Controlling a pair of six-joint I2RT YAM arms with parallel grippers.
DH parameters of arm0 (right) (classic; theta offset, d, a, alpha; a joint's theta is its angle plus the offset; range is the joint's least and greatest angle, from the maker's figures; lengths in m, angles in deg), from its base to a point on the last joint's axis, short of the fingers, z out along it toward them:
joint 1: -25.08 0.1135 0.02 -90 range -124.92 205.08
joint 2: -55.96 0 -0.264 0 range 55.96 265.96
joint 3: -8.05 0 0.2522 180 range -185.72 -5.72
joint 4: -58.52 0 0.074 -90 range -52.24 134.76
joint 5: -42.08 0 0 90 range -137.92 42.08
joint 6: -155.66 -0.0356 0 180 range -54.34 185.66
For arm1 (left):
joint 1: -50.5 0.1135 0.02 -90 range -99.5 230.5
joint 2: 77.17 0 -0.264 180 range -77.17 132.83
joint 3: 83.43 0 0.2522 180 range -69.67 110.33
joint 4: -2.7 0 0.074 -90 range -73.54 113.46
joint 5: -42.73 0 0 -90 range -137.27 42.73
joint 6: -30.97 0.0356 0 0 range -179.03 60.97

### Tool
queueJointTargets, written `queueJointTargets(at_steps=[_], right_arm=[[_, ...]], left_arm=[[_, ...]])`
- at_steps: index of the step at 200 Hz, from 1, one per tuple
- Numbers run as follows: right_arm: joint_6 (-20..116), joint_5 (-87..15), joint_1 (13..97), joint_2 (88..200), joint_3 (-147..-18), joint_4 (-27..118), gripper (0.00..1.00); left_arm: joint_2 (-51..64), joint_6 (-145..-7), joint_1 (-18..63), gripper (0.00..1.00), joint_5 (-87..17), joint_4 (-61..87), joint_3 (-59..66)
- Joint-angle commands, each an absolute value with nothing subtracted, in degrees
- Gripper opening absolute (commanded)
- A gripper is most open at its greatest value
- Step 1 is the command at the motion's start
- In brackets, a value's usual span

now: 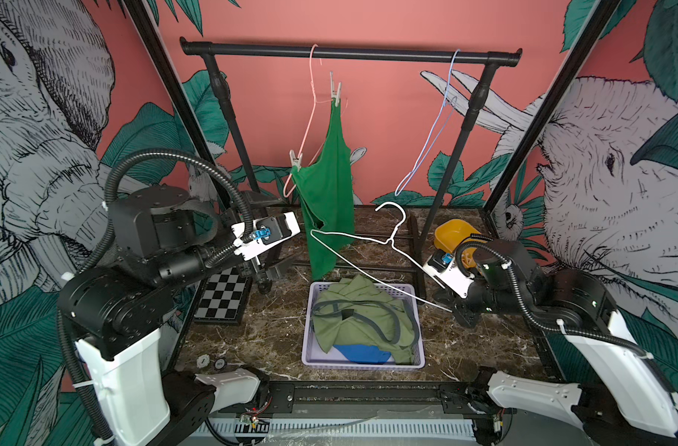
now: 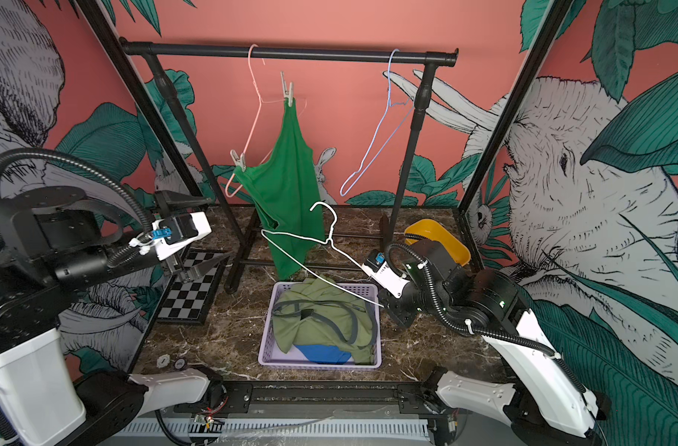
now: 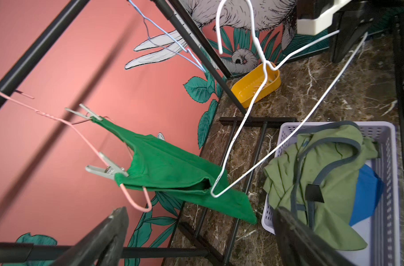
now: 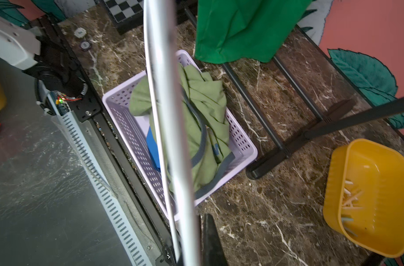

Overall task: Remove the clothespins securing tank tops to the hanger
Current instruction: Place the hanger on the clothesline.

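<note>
Right wrist view: the white hanger (image 4: 164,115) fills the foreground as a thick, blurred wire. The right gripper (image 2: 387,306) is clenched on the end of its bottom wire and holds it tilted above the lavender basket (image 1: 362,365). In that basket the olive tank top (image 1: 360,312) with grey trim lies crumpled over the blue tank top (image 1: 360,353).

The left gripper (image 3: 200,210) hangs over the table left of the basket, near the chessboard (image 1: 221,293) — jaws spread wide, nothing between them.

Behind the right arm stands the yellow tub (image 4: 385,165), with several loose clothespins (image 4: 350,198) on its floor.

Farther back, the bright green tank top (image 1: 326,193) hangs from the pink hanger (image 3: 141,209), which tilts steeply on the black rail (image 1: 368,53). Two pale pins fix it — the upper clothespin (image 1: 335,92) on the high strap, the lower clothespin (image 3: 106,170) on the other strap near the hanger's low end. The blue hanger (image 1: 425,146) hangs on the same rail, to the right.
</note>
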State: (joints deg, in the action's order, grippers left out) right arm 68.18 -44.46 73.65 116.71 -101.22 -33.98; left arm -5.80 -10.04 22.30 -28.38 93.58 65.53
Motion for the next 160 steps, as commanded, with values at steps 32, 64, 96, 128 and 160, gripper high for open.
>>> queueJointTargets(at_steps=[32, 64, 96, 128, 160], right_arm=[[61.11, -48.64, 73.42, 117.13, -107.67, -34.86, 0.00], [57.15, -48.89, 73.42, 120.47, -112.68, -32.94, 0.00], [53.36, -50.45, 73.42, 125.09, -121.48, -33.37, 0.00], [49.52, -52.30, 73.41, 129.12, -128.60, -30.30, 0.00], [46.65, -57.11, 73.42, 132.89, -135.05, -28.27, 0.00]], left_arm=[[-5.49, -12.77, 22.12, 0.99, -28.93, 91.34, 61.87], [-5.63, -13.59, 22.12, 0.99, -27.21, 91.43, 57.53], [-6.31, -14.20, 22.07, 0.99, -26.09, 91.01, 53.80], [-7.69, -16.19, 22.12, 0.98, -28.10, 89.00, 51.18], [-9.34, -19.31, 22.12, 0.98, -31.64, 85.96, 47.85]])
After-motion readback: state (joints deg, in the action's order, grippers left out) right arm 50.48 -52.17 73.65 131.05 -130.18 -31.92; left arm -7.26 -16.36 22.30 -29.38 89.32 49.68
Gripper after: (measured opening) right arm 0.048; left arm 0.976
